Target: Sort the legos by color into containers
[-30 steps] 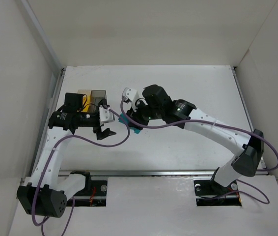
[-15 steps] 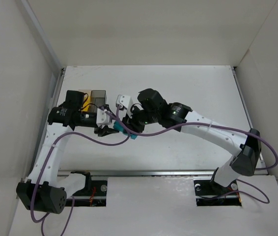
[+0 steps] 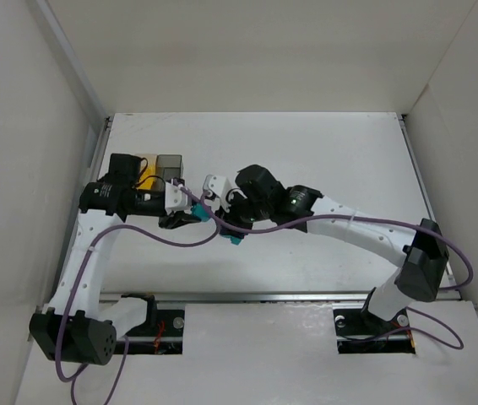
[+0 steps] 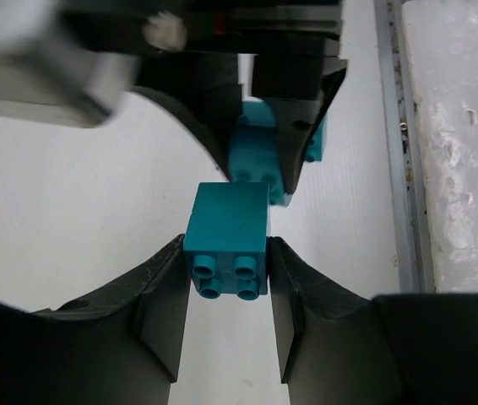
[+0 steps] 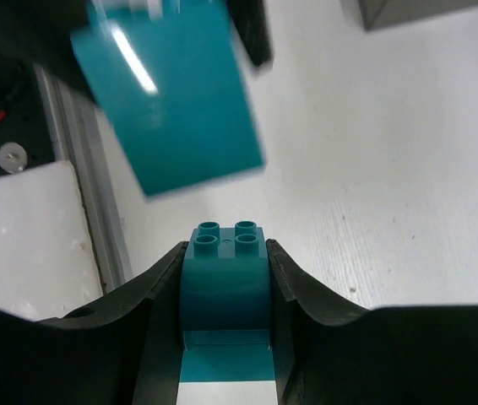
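1. The left pincer (image 4: pixel 226 257) is clamped on a teal block (image 4: pixel 226 236), with the studs facing its own camera. The right pincer (image 5: pixel 225 253) is clamped on a second teal block (image 5: pixel 225 283). Both blocks hang above the white counter (image 3: pixel 323 160), near the two small boxes.
2. The blocks sit a little apart, the right one lower. They do not touch.
3. Risk: if either arm pushes in, one block could knock the other crooked or out of its grip.
4. Risk: the amber box (image 3: pixel 144 162) shows yellow inside and the grey box (image 3: pixel 170 164) adjoins it. A slightly off drop would put a teal block with the wrong colour.
5. The blocks are hard, glossy plastic with square edges and four round studs. Their slick sides probably give the matte black fingers (image 4: pixel 163 304) little bite.
6. The boxes look thin, see-through and light, so a nudge would likely shift them.
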You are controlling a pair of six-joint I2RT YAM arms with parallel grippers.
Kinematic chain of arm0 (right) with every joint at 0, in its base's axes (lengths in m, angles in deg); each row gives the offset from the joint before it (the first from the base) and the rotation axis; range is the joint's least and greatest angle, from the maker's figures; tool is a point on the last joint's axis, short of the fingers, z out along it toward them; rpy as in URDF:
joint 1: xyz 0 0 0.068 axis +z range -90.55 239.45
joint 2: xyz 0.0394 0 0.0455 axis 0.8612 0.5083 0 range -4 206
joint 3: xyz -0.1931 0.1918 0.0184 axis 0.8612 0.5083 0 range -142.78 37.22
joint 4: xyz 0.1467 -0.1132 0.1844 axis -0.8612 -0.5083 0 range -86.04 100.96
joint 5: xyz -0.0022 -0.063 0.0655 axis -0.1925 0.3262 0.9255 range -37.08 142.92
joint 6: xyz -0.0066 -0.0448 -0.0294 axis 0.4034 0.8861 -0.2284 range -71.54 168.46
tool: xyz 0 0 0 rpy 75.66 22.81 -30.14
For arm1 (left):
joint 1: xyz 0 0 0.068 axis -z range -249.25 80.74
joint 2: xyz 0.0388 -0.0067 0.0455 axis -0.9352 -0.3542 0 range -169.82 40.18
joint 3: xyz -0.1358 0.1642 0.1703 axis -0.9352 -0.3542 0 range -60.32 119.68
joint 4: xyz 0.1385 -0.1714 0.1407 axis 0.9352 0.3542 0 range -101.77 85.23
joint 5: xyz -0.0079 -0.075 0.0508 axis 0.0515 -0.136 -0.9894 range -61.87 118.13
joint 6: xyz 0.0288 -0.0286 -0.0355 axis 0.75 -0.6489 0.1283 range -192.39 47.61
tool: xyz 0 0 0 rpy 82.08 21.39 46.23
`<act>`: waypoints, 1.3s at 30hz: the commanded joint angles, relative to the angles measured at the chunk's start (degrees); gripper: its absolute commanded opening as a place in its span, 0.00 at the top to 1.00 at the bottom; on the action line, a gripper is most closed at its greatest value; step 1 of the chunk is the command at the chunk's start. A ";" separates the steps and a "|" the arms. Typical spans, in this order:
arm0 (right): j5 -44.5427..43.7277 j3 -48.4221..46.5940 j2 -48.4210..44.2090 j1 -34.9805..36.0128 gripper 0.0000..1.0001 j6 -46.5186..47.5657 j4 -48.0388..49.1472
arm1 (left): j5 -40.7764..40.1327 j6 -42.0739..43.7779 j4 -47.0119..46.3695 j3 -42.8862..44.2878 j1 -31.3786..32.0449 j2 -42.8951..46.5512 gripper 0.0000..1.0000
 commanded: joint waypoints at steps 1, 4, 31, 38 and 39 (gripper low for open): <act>-3.66 2.32 -1.92 0.53 1.00 0.10 4.13 | -1.29 -4.13 -2.35 2.06 -1.92 -0.23 1.00; -3.66 4.08 -1.92 -0.34 1.00 -0.51 5.62 | -2.10 -6.52 -4.82 1.53 -2.54 -0.85 1.00; -3.07 4.48 2.88 -7.90 0.21 -5.10 12.46 | 0.18 -13.39 -11.50 -2.60 -6.68 -2.17 1.00; 12.94 5.68 -4.47 -6.76 0.22 0.53 18.11 | 7.03 -8.98 -8.25 -2.07 -6.68 -2.17 1.00; 12.95 4.80 -4.47 -5.89 0.22 0.54 18.11 | 7.82 -8.29 -7.55 -2.07 -6.68 -2.17 1.00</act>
